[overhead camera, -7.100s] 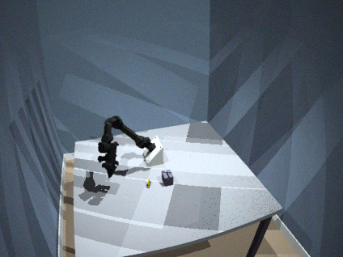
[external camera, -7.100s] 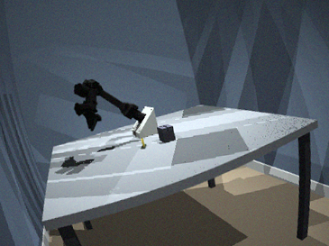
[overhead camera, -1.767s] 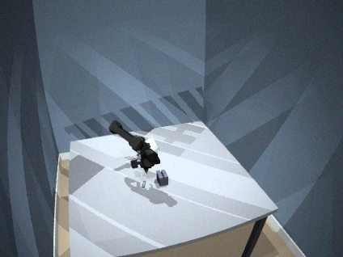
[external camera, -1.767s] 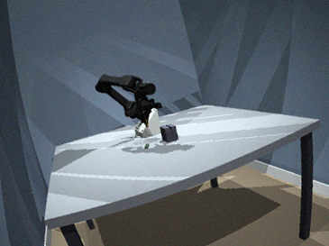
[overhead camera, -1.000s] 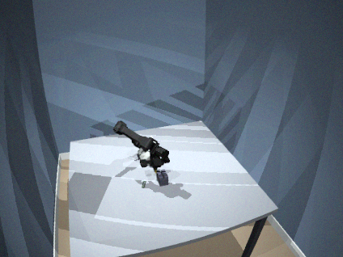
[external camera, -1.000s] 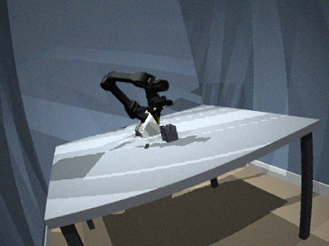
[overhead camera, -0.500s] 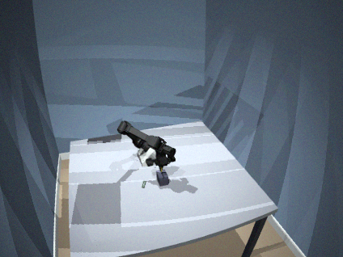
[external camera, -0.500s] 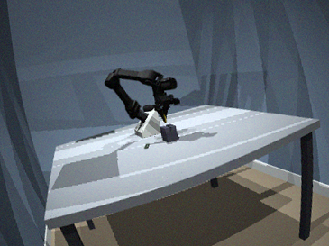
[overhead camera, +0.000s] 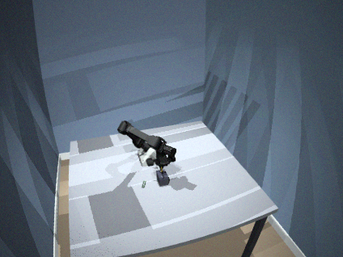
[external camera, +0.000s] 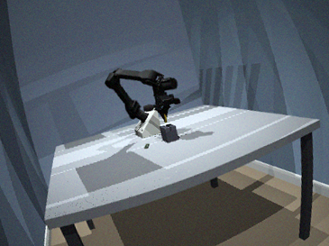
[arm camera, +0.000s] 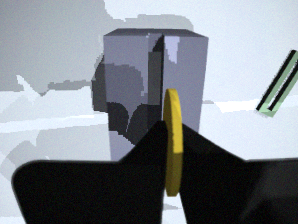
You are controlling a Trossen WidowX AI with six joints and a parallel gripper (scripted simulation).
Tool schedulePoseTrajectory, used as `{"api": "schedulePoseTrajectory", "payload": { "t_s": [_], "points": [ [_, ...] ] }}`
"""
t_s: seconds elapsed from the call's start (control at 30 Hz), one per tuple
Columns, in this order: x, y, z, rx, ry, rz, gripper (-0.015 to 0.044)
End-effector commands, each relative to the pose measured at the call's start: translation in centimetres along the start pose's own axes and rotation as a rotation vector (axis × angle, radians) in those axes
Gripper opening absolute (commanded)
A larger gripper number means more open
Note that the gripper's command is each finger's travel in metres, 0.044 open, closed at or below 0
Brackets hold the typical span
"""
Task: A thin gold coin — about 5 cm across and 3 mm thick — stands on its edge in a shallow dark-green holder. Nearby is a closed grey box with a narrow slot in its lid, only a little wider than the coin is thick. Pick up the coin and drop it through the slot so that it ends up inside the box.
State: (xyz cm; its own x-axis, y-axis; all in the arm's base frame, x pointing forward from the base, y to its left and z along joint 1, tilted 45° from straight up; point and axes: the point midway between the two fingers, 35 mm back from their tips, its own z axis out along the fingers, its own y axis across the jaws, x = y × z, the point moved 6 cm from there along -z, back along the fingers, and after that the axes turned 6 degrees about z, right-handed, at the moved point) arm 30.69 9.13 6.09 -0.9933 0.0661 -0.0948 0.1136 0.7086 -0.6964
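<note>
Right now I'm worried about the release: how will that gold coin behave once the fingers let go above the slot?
The coin looks like a thin, rigid disc pinched edge-on in the gripper, so it should drop without flexing. Its edge seems roughly lined up with the slot in the grey box. If it misses, it would probably roll or topple flat, being round and thin.

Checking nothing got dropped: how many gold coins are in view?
1. The gold coin is clamped on edge in the gripper, above the slot of the grey box. The green holder holds none.
</note>
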Motion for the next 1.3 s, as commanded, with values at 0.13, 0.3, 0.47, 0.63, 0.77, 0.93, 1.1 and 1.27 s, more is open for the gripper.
{"api": "schedulePoseTrajectory", "payload": {
  "t_s": [0.13,0.3,0.47,0.63,0.77,0.93,1.1,1.27],
  "points": [
    [0.0,0.3,0.0,0.001,0.0,0.004,0.0],
    [0.1,0.6,-0.1,0.001,0.0,0.012,0.0],
    [0.0,0.4,0.0,0.002,-0.003,0.004,0.0],
    [0.0,0.4,0.0,0.002,-0.003,0.004,0.0],
    [0.1,0.5,0.3,0.002,-0.003,0.003,0.0],
    [0.1,0.5,0.5,0.003,-0.003,-0.002,0.0],
    [0.1,0.5,0.8,0.003,-0.003,-0.002,0.0],
    [0.1,0.5,1.1,0.003,-0.003,-0.001,0.0]
  ]
}}
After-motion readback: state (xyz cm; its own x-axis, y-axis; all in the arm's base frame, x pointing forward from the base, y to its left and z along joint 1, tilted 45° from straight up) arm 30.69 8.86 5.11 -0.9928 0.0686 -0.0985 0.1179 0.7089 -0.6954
